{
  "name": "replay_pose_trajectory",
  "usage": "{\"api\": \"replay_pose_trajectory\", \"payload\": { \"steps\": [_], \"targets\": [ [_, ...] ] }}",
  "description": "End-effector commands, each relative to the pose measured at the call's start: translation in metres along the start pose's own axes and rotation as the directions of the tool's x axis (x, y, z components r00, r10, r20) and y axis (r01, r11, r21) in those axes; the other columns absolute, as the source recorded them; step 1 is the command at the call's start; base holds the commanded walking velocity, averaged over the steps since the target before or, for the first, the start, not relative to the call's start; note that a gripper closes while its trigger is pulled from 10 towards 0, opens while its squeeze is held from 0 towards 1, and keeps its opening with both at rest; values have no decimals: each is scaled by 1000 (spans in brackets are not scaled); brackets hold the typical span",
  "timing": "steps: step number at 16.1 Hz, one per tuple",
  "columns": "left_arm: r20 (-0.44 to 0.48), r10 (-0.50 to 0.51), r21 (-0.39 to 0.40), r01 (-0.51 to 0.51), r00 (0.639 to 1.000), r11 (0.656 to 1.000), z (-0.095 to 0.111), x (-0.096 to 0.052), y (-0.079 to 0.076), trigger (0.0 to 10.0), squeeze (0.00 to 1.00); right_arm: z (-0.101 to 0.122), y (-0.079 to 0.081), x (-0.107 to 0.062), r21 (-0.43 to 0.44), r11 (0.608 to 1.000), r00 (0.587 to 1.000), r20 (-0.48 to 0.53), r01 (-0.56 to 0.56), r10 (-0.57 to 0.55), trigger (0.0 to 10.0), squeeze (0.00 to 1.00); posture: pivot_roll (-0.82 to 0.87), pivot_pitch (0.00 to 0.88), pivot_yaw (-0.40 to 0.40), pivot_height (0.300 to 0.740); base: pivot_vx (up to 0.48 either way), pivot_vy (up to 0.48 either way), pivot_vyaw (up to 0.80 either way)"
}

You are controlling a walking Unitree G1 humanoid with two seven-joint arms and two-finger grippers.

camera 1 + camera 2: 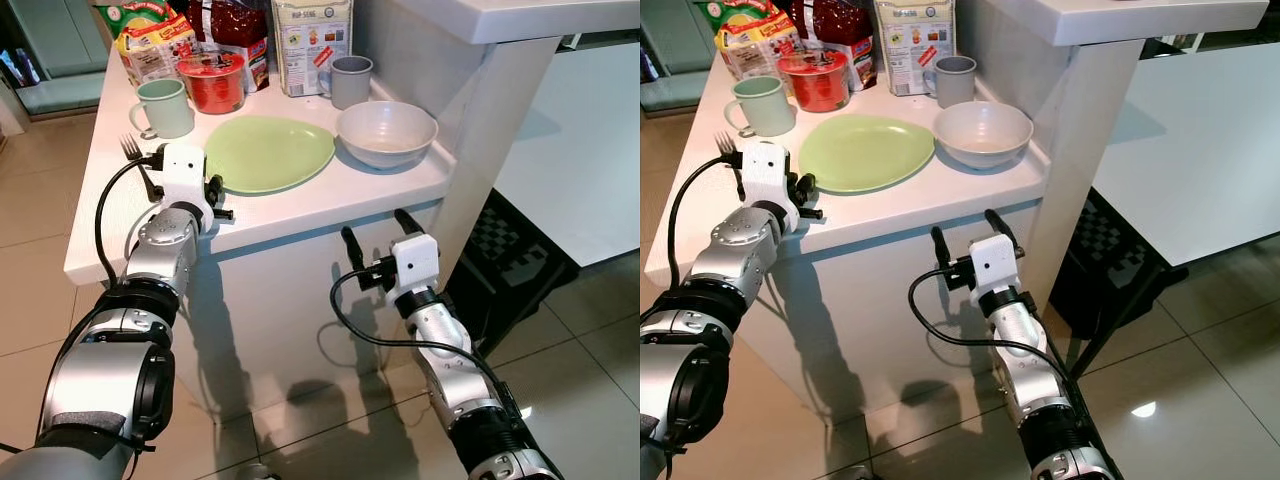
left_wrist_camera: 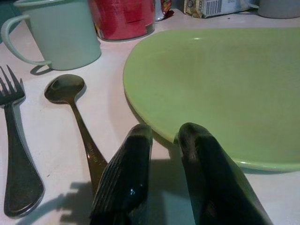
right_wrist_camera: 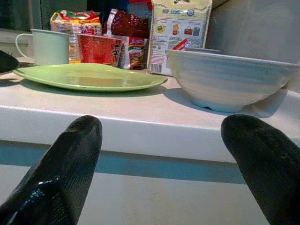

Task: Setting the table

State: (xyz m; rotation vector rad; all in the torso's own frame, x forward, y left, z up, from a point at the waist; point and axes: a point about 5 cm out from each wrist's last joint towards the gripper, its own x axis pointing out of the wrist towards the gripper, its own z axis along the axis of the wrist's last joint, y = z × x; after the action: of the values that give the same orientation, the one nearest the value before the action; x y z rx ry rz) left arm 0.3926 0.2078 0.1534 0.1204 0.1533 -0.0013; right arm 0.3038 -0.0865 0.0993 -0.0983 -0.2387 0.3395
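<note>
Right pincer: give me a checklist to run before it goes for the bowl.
1. Right pincer open: ok, fingers spread wide, nothing between them.
2. Right pincer height: cannot tell if it is enough, it sits in front of the counter edge at about the height of the counter top.
3. Bowl upright and within sight: ok, it stands near the counter's right corner and looks empty.
4. Bowl free of neighbours: cannot tell, its rim looks very close to the plate and the grey mug.
5. Left pincer out of the way: ok, it is at the plate's near-left edge, beside the spoon and fork.
</note>
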Motion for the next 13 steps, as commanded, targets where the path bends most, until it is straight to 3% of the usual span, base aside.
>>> {"api": "replay_pose_trajectory", "payload": {
  "steps": [1,4,9,12,13],
  "targets": [
    [-31,6,0,-6,1000,1000,-1,1,3,10000,0,1,3,4,0,1000,1000,-6,-16,16,10000,0,86,0,35,740,0,0,0],
    [-36,-2,1,2,999,1000,0,1,3,10000,0,1,3,5,0,1000,1000,-6,-20,20,10000,0,89,0,32,740,0,0,0],
    [54,20,-30,-19,998,999,14,2,5,10000,0,5,-1,6,-7,1000,1000,13,-14,14,10000,0,83,0,29,740,0,0,0],
    [67,22,-35,-20,998,999,19,2,7,10000,0,13,-2,22,-3,1000,999,24,-22,22,10000,0,82,0,31,740,0,0,0],
    [68,24,-32,-22,997,999,20,2,7,10000,0,14,-2,36,-24,999,999,7,-44,44,10000,0,84,0,31,740,0,0,0]
  ]
}}
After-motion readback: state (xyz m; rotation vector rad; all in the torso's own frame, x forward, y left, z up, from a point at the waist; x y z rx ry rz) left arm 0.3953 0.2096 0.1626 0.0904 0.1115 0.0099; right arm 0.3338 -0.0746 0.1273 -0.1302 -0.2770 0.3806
